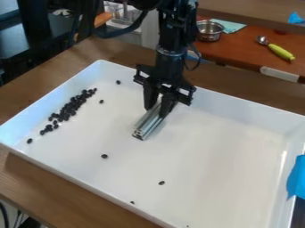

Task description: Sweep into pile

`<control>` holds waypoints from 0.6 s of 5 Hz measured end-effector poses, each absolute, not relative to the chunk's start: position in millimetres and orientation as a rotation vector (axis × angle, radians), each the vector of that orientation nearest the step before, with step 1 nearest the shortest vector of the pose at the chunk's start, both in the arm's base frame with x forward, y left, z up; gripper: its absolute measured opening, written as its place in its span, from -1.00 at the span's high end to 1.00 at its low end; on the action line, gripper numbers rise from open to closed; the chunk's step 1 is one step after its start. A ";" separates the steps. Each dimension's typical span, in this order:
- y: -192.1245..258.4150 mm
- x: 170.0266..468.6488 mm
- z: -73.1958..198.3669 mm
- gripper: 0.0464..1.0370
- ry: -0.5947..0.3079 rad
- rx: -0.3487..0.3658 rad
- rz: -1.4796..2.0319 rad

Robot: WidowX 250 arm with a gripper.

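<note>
Camera view: see black tool (157, 111) just off ctr toward 12 o'clock, clamped on metal bar (147, 124) w/ lower end aimed at 7; can't tell re contact w/ tray floor. Find main heap of dark beans (70, 107) at 9 to 10, strung out along side of white tray (244, 107). Spot stray bean (104, 156) at 7, another bean (161, 183) at 6, plus more at 8, 9 and 10. Could easily miss strays b/c of narrow bar face, prob. rolling past either end. Might flick beans apart w/ too fast a sweep, or skip over w/ bar held too high. Could also scrape floor or twist bar in grip w/ too much down force, or jam against wall near heap. As for materials: looks like grooved, silvery extrusion, straight-edged, boxy at end, hard and slick; smooth, glossy tray, approx. rectangular w/ raised walls, offering little friction; small, roundish, matte-dark beans, apt to roll. Note wood-grain table (35, 173) under tray, crinkly blue tape (296, 178) on wall at 4, shiny round metal bowl (209, 30) at 1.
</note>
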State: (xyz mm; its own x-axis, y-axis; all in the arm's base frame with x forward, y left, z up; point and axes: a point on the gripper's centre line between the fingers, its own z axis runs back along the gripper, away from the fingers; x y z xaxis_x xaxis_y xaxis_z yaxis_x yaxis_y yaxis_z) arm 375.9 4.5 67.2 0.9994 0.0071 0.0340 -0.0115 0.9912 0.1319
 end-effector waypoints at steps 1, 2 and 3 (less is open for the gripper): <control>13.4 374.9 67.6 0.38 -0.028 0.128 0.032; 29.1 373.1 67.2 0.38 -0.020 0.126 0.067; 47.9 362.6 67.6 0.38 -0.001 0.126 0.111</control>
